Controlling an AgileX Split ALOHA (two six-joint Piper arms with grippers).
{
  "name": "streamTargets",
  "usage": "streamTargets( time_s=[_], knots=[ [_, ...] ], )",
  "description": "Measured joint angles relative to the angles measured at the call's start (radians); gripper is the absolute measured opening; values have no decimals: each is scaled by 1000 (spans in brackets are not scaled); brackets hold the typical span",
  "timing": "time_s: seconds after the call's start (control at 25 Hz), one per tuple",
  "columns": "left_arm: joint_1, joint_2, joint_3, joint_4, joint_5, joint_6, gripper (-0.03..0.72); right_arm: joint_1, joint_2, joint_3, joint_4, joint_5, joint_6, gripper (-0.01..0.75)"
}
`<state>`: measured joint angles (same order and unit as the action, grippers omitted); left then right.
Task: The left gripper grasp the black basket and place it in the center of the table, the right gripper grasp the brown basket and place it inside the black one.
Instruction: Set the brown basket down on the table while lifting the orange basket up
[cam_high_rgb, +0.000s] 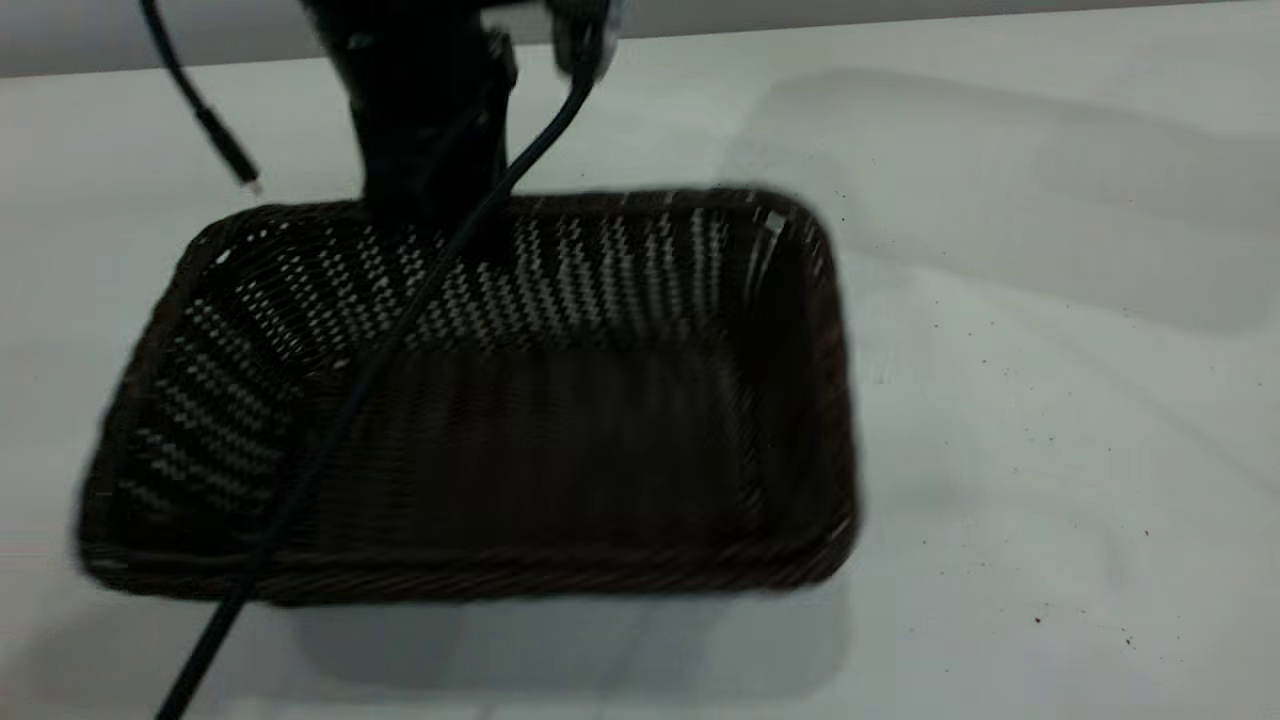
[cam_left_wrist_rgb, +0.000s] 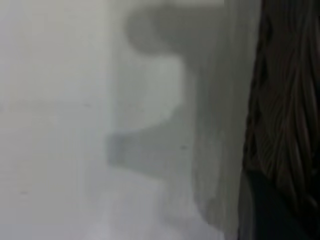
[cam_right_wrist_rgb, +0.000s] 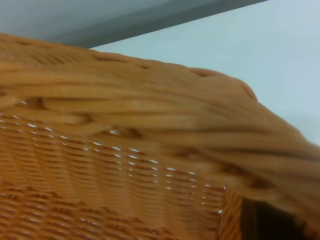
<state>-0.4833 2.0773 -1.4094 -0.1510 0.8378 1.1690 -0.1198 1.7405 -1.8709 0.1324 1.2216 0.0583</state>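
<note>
The dark woven basket (cam_high_rgb: 560, 440) hangs lengthwise above the counter (cam_high_rgb: 1050, 400), left hand (cam_high_rgb: 430, 190) at its far rim, grip unclear.

Fingers hidden, baskets cropped

The left gripper (cam_high_rgb: 430, 130) hides its fingers behind the black basket (cam_high_rgb: 520, 450) rim; the brown basket (cam_right_wrist_rgb: 125, 165) overruns the right wrist view.

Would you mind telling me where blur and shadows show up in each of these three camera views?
Exterior view: the black basket is smeared by blur, its shadow lies on the table in front of it, and a broad soft shadow lies at upper right. Left wrist view: soft throughout, with a grey stepped shadow on the table and the basket's rim blurred. Right wrist view: the brown basket fills most of the frame, its braided rim soft.
</note>
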Motion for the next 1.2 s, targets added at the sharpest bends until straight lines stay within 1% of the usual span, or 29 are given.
streamTargets(
  time_s=[0.16,0.32,0.56,0.76,0.92,1.2],
  knots=[
    [0,0,-30,-9,1,-1,131,0,0,0,0,0,-2,120],
    [0,1,-33,-5,19,3,130,0,0,0,0,0,-3,120],
    [0,2,-33,-2,16,13,129,0,0,0,0,0,-5,120],
    [0,2,-33,-1,33,71,129,0,0,0,0,0,-5,120],
    [0,2,-33,0,38,78,129,0,0,0,0,0,-5,120],
    [0,3,-33,-3,-9,55,139,0,0,0,0,0,-5,120]
  ],
)
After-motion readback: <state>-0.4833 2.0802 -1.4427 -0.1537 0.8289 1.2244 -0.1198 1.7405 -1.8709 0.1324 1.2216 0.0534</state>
